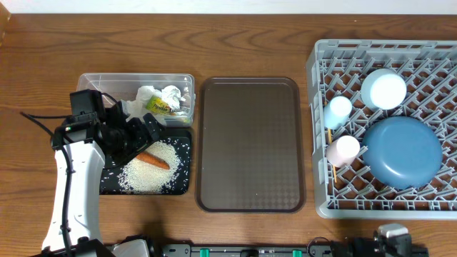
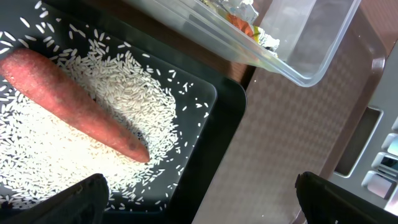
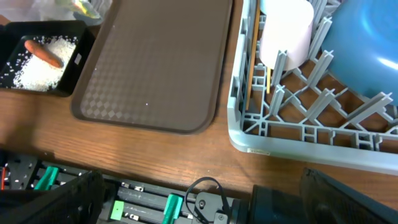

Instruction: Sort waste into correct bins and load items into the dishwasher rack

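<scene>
A: What is biggest?
B: The rack (image 1: 371,208), on the right of the table (image 1: 250,43). The tray (image 1: 248,143) lies just to its left, bare.

A: What sits in the rack?
B: The plate (image 1: 403,151) is at the front right and the bowl (image 1: 383,89) is behind it. The blue cup (image 1: 338,111) and the pink cup (image 1: 343,150) are on the left side. The 2 chopsticks (image 3: 254,56) poke through the grid beside the pink cup.

A: And the bins?
B: They are left of the tray, the tub (image 1: 107,82) behind and the black bin (image 1: 111,182) in front, touching it.

A: The grippers?
B: The left gripper (image 2: 202,199) hangs over the black bin, jaws wide, holding nothing. The right gripper (image 3: 205,199) is above the table's front edge near the rack, also wide and empty.

A: The waste?
B: 1 carrot (image 1: 152,160) lies on the rice (image 1: 146,178) in the black bin. The paper wads (image 1: 171,94) and the wrapper (image 1: 158,106) are in the tub.
</scene>
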You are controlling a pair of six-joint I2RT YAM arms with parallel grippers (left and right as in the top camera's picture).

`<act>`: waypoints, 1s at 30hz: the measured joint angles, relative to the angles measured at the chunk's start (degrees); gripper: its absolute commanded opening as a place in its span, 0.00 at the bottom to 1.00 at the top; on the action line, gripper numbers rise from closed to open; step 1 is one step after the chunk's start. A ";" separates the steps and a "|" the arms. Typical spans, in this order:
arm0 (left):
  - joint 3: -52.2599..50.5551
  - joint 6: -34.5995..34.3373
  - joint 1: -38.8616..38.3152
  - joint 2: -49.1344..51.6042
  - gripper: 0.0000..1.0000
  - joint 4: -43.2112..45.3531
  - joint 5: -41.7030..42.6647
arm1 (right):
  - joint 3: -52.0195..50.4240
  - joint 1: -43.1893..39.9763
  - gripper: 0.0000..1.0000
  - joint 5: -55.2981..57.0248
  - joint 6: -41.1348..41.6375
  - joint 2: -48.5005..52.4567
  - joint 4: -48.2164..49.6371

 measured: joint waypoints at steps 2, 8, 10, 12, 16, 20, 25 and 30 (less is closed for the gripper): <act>0.00 0.00 0.00 0.00 0.99 -0.02 0.00 | 0.00 0.02 0.99 -0.02 0.00 -1.14 0.04; 0.00 0.00 0.00 0.00 0.99 0.00 0.00 | -0.15 0.02 0.99 -1.38 -0.02 -3.72 7.21; 0.00 0.00 0.00 0.00 0.99 0.00 0.00 | -0.33 0.02 0.99 -2.05 0.00 -4.39 13.11; 0.00 0.02 0.00 0.00 0.99 -0.02 0.00 | -0.72 0.02 0.99 -2.38 -0.68 -5.27 22.01; 0.00 0.00 0.00 0.00 0.99 0.00 0.00 | -2.23 0.00 0.99 -2.93 -4.63 -6.38 34.25; 0.00 0.00 0.00 0.00 0.99 0.00 0.00 | -6.21 0.00 0.99 -3.30 -13.22 -6.88 44.83; 0.00 0.00 0.00 0.00 0.99 0.00 0.00 | -15.04 0.02 0.99 -3.48 -24.76 -6.91 57.83; 0.00 0.00 0.00 0.00 0.99 0.00 -0.02 | -24.55 0.00 0.99 -3.50 -31.23 -6.91 70.88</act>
